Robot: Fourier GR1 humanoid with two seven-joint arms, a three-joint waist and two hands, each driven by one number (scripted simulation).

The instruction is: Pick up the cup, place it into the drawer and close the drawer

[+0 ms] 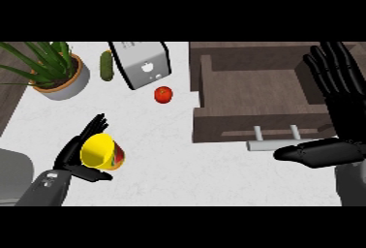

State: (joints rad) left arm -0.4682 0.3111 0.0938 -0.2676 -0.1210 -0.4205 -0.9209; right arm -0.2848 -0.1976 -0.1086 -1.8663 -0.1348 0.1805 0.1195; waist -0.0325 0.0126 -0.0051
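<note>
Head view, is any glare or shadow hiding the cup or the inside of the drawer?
Head view: lighting is even, with no glare; the yellow cup on the table by the left hand reads clearly; the open drawer shows its floor, with the inner walls slightly shaded; the black right hand at the drawer's right edge shows little surface detail.

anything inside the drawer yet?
Only bare wood floor shows inside the drawer; no object in the visible part. The right hand covers its right side, so that strip can't be checked. The cup is outside, on the table by the left hand.
</note>
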